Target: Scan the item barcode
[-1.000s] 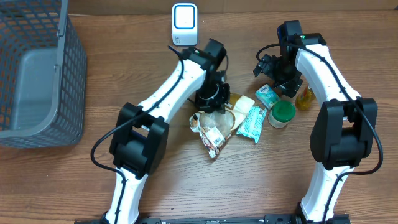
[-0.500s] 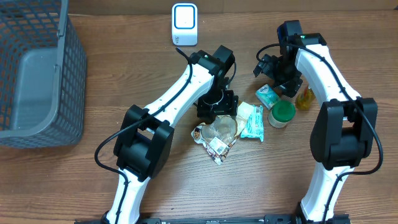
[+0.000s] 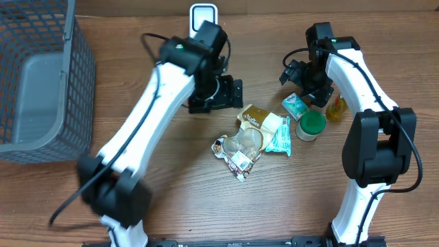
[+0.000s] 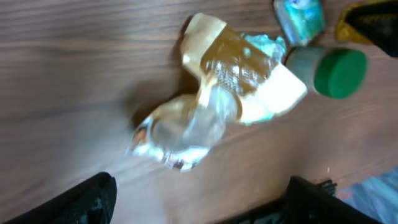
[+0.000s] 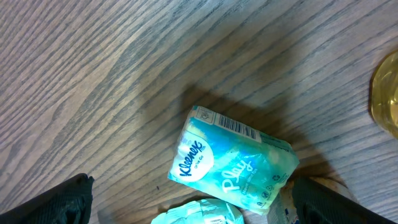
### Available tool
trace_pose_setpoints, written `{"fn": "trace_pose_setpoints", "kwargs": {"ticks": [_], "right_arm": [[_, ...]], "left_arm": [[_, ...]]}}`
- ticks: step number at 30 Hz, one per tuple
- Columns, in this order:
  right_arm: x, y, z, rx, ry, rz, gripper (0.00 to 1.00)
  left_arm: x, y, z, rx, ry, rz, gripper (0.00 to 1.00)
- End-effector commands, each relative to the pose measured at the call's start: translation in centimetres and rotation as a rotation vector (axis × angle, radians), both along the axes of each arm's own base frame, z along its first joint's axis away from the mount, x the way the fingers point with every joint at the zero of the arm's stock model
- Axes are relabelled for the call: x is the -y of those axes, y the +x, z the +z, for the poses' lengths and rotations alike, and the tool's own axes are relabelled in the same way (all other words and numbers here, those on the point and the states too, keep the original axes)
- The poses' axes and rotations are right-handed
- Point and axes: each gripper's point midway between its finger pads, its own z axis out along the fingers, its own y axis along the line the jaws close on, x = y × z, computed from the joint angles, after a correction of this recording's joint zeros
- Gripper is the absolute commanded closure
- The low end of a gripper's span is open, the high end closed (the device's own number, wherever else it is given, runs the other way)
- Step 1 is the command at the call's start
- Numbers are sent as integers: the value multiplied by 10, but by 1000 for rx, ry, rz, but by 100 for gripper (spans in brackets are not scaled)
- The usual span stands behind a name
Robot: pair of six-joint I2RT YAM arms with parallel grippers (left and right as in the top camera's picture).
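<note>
Basically nothing is scanned yet, as far as you can see. Left jaws: spread wide, empty, hanging above the surface [image 3: 171, 199]. The scanner [image 3: 204, 14] is near them, partly hidden by the left arm.

Beneath and ahead of them lies the pile: clear crinkled wrapper [image 4: 186, 127], tan packet [image 4: 230, 62], green-lidded jar [image 4: 333, 70] further out.

Right jaws: also spread, empty, hovering straight over the Kleenex pack [image 5: 233, 165]. The pack lies flat on the surface, barcode [image 5: 231, 126] face up.

You can't tell which item is the one meant. None is gripped, none is in front of the scanner.

Judgement: you're at the pick stage. Left to do: close on one item, lift it, turn its barcode to the scanner. The Kleenex pack looks easiest, its code already showing. The basket [image 3: 75, 82] stands well apart from both jaws and likely plays no part yet.
</note>
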Motion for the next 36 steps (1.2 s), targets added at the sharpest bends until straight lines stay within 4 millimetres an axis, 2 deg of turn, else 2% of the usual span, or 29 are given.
{"fn": "trace_pose_setpoints", "kwargs": {"ticks": [1, 4, 8, 14, 20, 22, 24, 30, 36], "right_arm": [[1, 9, 17, 51, 5, 1, 0], [1, 9, 17, 51, 5, 1, 0], [1, 9, 17, 51, 5, 1, 0], [1, 9, 17, 51, 5, 1, 0], [1, 9, 17, 51, 5, 1, 0], [1, 9, 17, 51, 5, 1, 0], [1, 9, 17, 51, 5, 1, 0], [1, 9, 17, 51, 5, 1, 0], [1, 9, 17, 51, 5, 1, 0]], "left_arm": [[-36, -8, 41, 155, 133, 17, 12], [-62, -20, 57, 209, 242, 37, 13], [-83, -39, 69, 231, 337, 40, 13], [-114, -60, 65, 166, 484, 66, 12], [-123, -72, 32, 73, 559, 49, 11], [-125, -74, 16, 45, 578, 42, 11], [-127, -78, -8, 8, 595, 47, 11], [-135, -93, -52, -67, 640, 50, 12], [-146, -112, -83, -140, 683, 91, 11]]}}
